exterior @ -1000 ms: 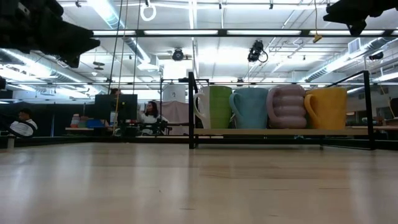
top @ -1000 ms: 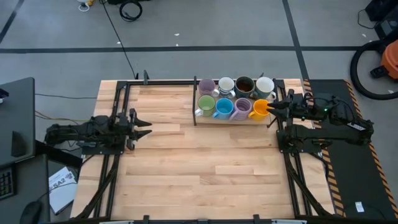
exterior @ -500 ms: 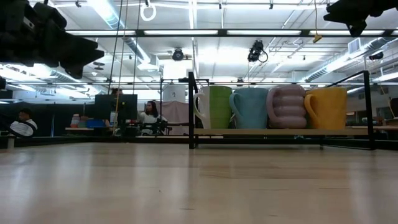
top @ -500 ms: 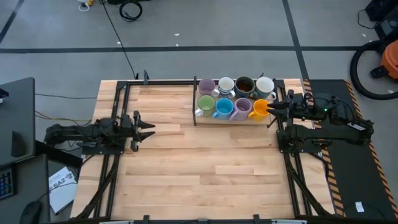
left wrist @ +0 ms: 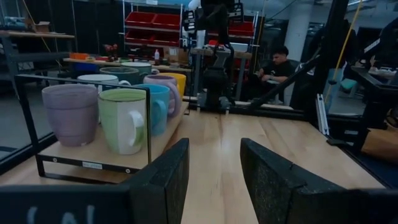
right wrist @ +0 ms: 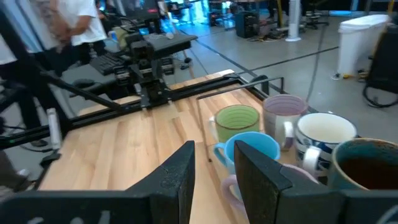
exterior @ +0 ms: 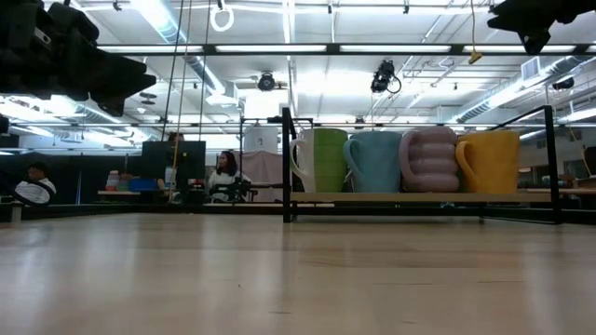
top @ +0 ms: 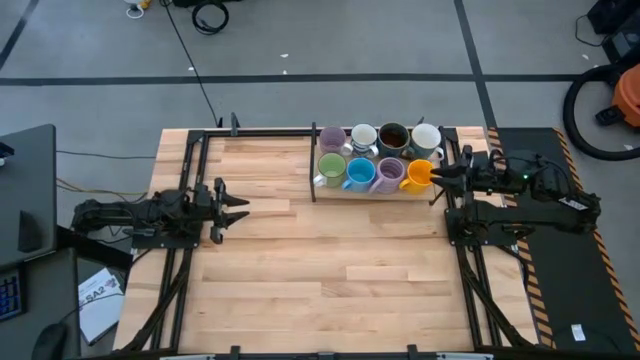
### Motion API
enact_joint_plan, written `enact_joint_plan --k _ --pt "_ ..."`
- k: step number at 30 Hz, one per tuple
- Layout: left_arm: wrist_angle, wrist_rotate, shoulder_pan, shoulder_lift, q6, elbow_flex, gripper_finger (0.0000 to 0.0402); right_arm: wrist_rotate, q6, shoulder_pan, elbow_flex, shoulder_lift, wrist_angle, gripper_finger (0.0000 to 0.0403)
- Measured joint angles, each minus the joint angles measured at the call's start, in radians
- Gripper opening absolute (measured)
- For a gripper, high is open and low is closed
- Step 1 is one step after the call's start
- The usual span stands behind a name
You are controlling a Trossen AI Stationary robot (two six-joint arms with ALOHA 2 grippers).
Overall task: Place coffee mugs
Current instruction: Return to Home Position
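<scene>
Several coffee mugs stand in two rows on a wooden tray [exterior: 419,197] with a black frame at the table's far side, right of the middle. The near row holds the green [top: 332,166], blue [top: 360,174], ribbed lavender [top: 387,175] and orange [top: 417,174] mugs. The far row holds the lilac [top: 332,138], a white [top: 363,136], the dark [top: 393,135] and another white [top: 426,137] mug. My left gripper [top: 240,207] is open and level at the table's left edge, far from the mugs. My right gripper [top: 436,172] is open, high above the table beside the orange mug, touching nothing.
The tray's black wire frame [top: 314,160] rises around the mugs. The wooden tabletop [top: 330,260] stretches between the two arms. Black rails run along the table's left and right edges. People sit at desks in the room behind [exterior: 223,172].
My left gripper has sunk a little toward the table and then kept still, staying level and open. The mugs stand as before.
</scene>
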Motion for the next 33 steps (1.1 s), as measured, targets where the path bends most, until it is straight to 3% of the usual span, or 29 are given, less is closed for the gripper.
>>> enact_joint_plan --k 5,13,25,33 --pt "-0.001 0.000 0.000 0.000 -0.005 0.000 0.0151 -0.056 0.001 0.000 -0.047 -0.063 0.017 0.0117" --pt "-0.001 0.000 0.000 0.000 -0.008 0.000 0.0151 -0.053 0.000 0.000 -0.202 -0.190 0.147 0.0117" --pt "-0.002 -0.001 0.000 0.001 -0.007 -0.001 0.0151 -0.056 -0.055 0.000 -0.378 -0.185 0.419 0.0117" --pt "-0.001 -0.001 0.000 0.001 -0.005 -0.001 0.0151 -0.079 -0.056 0.000 -0.485 -0.184 0.506 0.0117"
